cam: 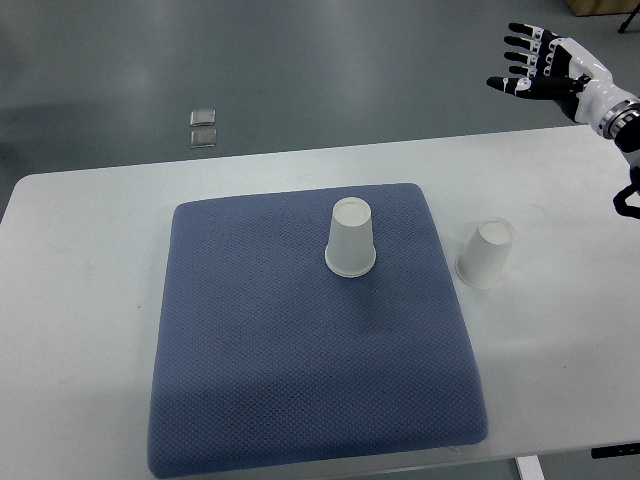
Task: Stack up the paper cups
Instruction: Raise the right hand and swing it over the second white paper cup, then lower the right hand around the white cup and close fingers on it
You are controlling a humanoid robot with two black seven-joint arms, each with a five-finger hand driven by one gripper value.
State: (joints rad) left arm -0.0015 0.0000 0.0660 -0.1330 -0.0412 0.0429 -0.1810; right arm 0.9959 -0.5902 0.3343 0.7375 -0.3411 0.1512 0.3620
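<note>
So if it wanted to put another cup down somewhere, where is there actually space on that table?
Plenty. The blue mat is bare left of and in front of the upside-down cup on the mat. The white table is bare left of the mat. It is tightest at the right, where the second cup stands just off the mat's edge. The right hand, open, is raised beyond the far right corner.

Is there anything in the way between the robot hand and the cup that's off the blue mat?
No, nothing visible. The right robot hand is raised, fingers spread, beyond the table's far right corner. Only bare white table lies between it and the paper cup beside the mat.
</note>
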